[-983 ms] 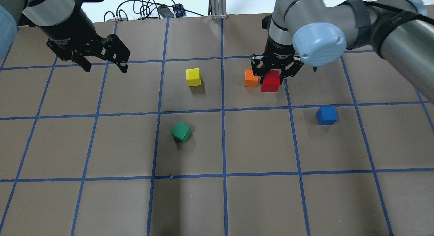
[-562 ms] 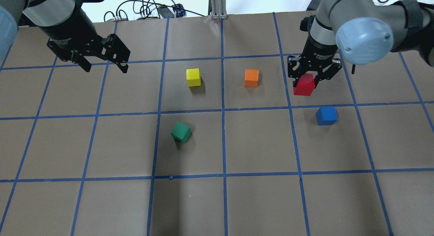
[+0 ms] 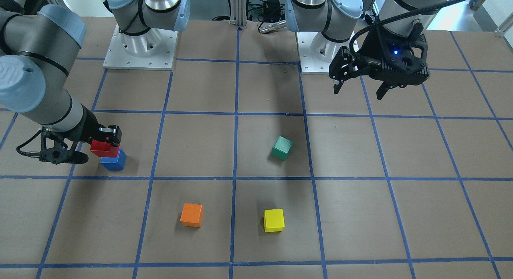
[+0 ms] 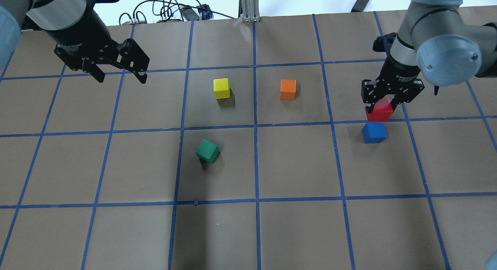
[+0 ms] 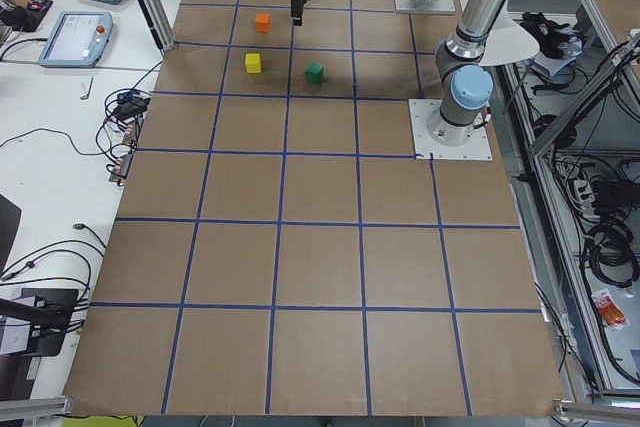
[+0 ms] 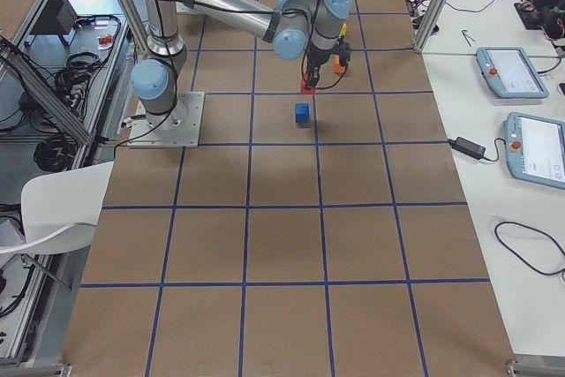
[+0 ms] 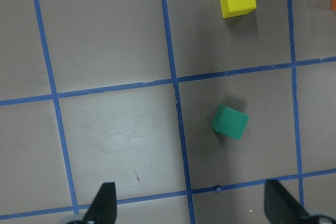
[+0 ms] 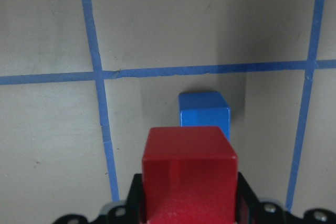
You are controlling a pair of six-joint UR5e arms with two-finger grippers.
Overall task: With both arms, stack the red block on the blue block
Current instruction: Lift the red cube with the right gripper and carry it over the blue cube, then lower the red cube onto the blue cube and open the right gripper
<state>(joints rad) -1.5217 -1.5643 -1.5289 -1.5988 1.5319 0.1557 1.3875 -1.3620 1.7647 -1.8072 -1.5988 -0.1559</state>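
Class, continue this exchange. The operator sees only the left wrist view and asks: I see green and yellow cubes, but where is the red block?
Observer: The right tool holds the red block clear of the table.
Operator: And the blue block?
Observer: The blue block sits on the table close by; the right side view shows a gap between the two.
Operator: Is my tool near?
Observer: No, the left tool hangs far across the table from them.

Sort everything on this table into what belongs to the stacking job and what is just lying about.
Job in hand: red block, held in the right gripper; blue block, on the table; left gripper, open and empty.
Lying about: yellow block; orange block; green block.
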